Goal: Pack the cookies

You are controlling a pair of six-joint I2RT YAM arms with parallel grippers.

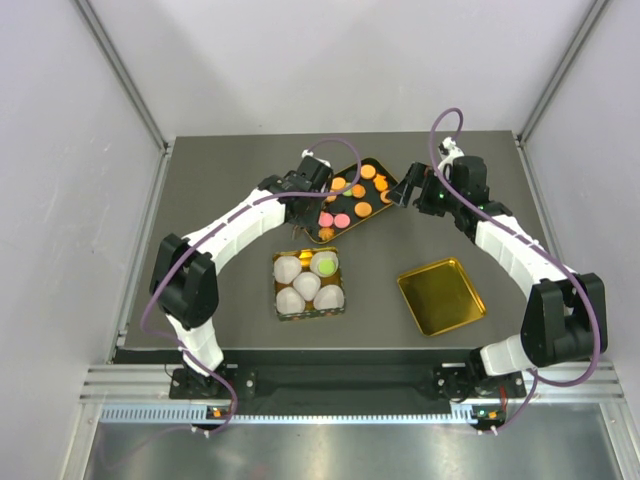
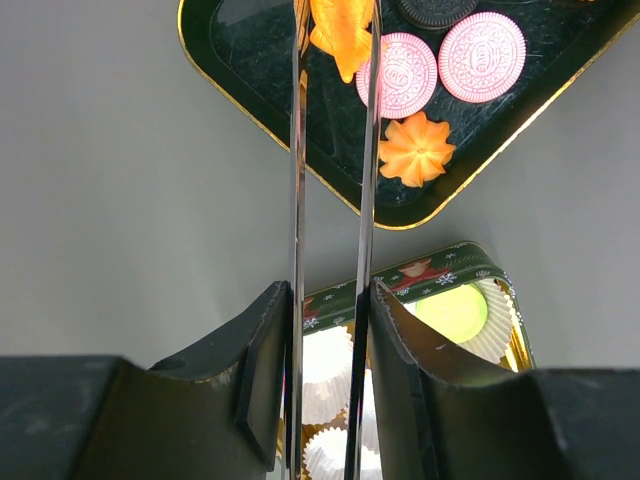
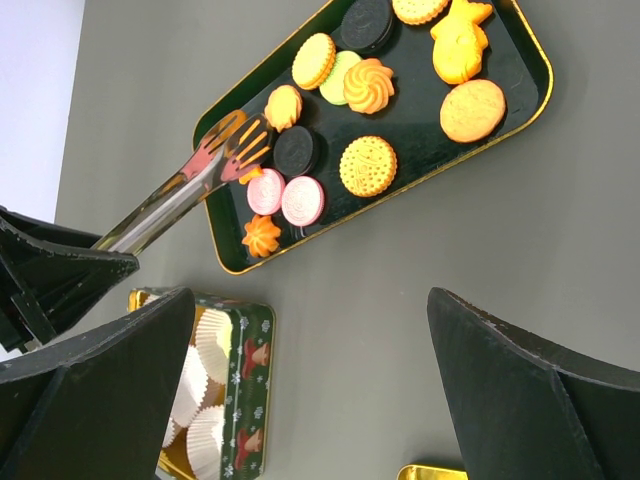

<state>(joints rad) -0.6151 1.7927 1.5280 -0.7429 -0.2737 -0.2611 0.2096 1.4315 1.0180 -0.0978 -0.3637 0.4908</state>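
The cookies lie on a black gold-rimmed tray (image 1: 372, 163), which also shows in the right wrist view (image 3: 520, 105): mostly orange, two pink (image 2: 482, 57), a few dark. My left gripper (image 1: 303, 200) (image 2: 330, 300) is shut on metal tongs (image 2: 297, 150) (image 3: 190, 195). The tong tips are over the tray's near-left part with an orange cookie (image 2: 342, 30) between them. My right gripper (image 1: 400, 192) (image 3: 310, 300) is open and empty, beside the tray's right end above the bare table.
A green Christmas tin (image 1: 277, 312) (image 2: 400, 278) with several white paper cups stands just in front of the tray; one cup holds a green cookie (image 1: 324, 266) (image 2: 452, 312). A gold lid (image 1: 440, 295) lies at the front right.
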